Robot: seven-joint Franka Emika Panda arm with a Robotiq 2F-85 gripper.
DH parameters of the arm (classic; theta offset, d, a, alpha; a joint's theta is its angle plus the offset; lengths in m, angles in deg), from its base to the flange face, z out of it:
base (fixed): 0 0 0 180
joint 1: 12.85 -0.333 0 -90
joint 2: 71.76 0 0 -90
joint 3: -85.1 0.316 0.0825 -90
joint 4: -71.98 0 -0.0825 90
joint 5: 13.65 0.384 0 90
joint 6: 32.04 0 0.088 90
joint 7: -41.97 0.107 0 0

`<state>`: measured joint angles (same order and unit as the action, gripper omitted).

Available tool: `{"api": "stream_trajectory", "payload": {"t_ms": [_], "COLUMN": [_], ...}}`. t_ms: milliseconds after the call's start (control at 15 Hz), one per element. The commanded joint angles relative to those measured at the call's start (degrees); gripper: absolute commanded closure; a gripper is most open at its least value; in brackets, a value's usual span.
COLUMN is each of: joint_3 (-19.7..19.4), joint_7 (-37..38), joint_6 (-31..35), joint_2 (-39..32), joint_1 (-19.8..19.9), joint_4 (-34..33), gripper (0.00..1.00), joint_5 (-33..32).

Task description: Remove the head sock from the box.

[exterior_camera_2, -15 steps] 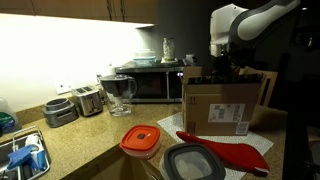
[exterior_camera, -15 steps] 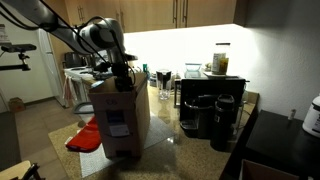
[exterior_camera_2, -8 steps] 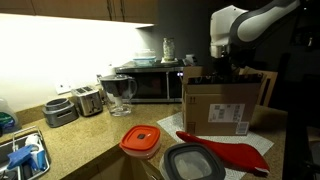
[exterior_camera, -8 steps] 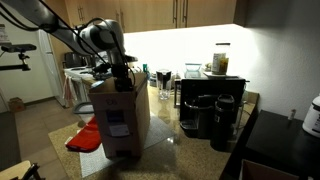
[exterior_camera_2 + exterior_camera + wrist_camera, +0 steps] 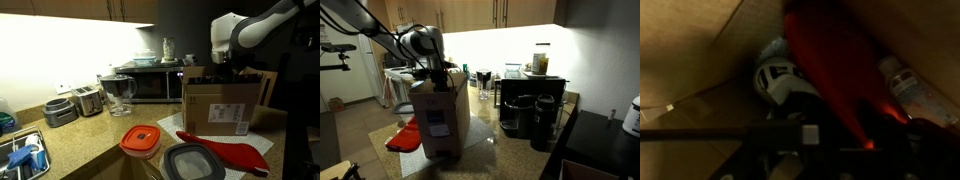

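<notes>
- Hand [image 5: 221, 68] sits in the box [image 5: 225, 108] mouth; jaws too dark, can't tell.
- Sock: probably the grey-white bundle [image 5: 778, 80] inside, beside red item [image 5: 835, 70].
- Looks limp and light; pinch a raised fold mid-bundle.

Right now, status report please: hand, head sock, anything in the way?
Hand at the open top of the box, open or shut unclear. Head sock not clearly made out in wrist view. Red item and clear bottle lie below the hand.

The arm [image 5: 262, 20] reaches in high and bends sharply down at the wrist [image 5: 421, 42]. The gripper [image 5: 438, 72] points straight down. Its fingertips are out of sight, so their spread cannot be told.
</notes>
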<state>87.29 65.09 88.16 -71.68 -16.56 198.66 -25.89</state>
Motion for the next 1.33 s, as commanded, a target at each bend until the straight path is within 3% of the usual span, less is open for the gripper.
{"api": "stream_trajectory", "payload": {"t_ms": [0, 133, 267, 1267], "joint_3": [0.0, 0.0, 0.0, -0.1], "joint_7": [-0.2, -0.6, -1.0, -12.2], "joint_6": [0.9, 0.6, -0.2, -14.3], "joint_2": [0.8, 1.1, 1.9, 10.3], "joint_1": [0.5, 0.5, 0.5, 0.7], "joint_4": [1.1, 1.0, 0.7, -8.2], "gripper": [0.78, 0.92, 1.0, 1.0], "joint_5": [-0.8, -0.4, -0.1, 6.6]}}
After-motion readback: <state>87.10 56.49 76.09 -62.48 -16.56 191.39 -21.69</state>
